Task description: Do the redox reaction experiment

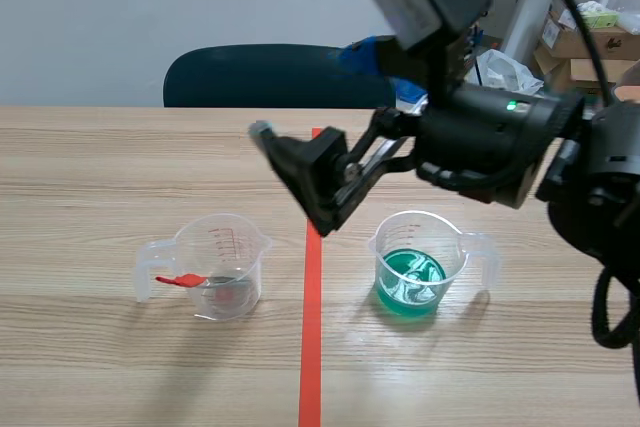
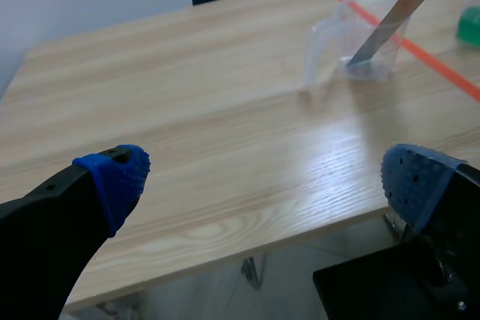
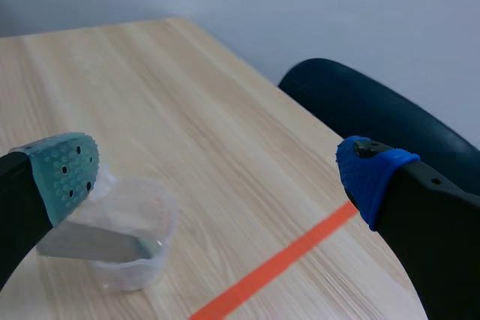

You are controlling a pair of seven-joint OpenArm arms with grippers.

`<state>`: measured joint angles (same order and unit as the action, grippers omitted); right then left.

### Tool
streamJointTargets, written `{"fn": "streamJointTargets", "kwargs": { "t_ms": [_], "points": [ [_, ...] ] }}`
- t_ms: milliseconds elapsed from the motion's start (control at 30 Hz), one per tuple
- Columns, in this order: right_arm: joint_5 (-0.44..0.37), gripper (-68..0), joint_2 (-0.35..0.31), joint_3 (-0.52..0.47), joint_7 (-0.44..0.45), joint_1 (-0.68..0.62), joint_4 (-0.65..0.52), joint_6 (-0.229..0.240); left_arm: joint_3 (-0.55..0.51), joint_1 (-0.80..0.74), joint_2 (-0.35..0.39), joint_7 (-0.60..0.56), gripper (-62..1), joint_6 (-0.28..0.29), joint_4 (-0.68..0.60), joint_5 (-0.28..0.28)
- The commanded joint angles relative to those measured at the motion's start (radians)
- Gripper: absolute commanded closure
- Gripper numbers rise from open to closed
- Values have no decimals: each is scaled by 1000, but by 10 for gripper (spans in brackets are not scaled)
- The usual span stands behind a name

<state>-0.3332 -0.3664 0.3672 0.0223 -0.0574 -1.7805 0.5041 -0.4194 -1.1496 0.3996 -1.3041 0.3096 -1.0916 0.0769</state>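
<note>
So the right gripper point(image 1: 292, 179) is spread wide with nothing in it, hanging mid-frame in the scene view, above the red tape line point(image 1: 312, 327) and between the two cups. The left gripper point(image 2: 262, 177) is also wide open and empty, off the table's near edge and well away from everything.

Lower left of the right gripper is the clear beaker point(image 1: 225, 267), with a metal strip point(image 1: 228, 292) leaning in it. Its red end point(image 1: 182, 280) pokes out over the rim, by the handle. Lower right is the beaker of green liquid point(image 1: 415, 262), which sits apart from the clear one, tape between them.

What worries me is that the empty cup looks really light. If a finger snags that tilted strip at an angle, I'd bet the whole cup tips or slides. And with the fingers that wide, a sloppy descent could clip the green beaker's rim and slosh it onto the table.
</note>
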Motion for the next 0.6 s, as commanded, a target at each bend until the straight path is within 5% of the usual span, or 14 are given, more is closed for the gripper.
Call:
{"fn": "streamJointTargets", "kwargs": {
  "t_ms": [0, 567],
  "points": [
    [-11, -679, -17, -9, 18, -13, -10, -9, -14, 6, -20, 8, -623, -7, -50, 1],
    [-11, -679, -95, -216, 30, -391, -293, -185, -137, 223, -236, 570, -623, 0, -435, -21]
  ]
}}
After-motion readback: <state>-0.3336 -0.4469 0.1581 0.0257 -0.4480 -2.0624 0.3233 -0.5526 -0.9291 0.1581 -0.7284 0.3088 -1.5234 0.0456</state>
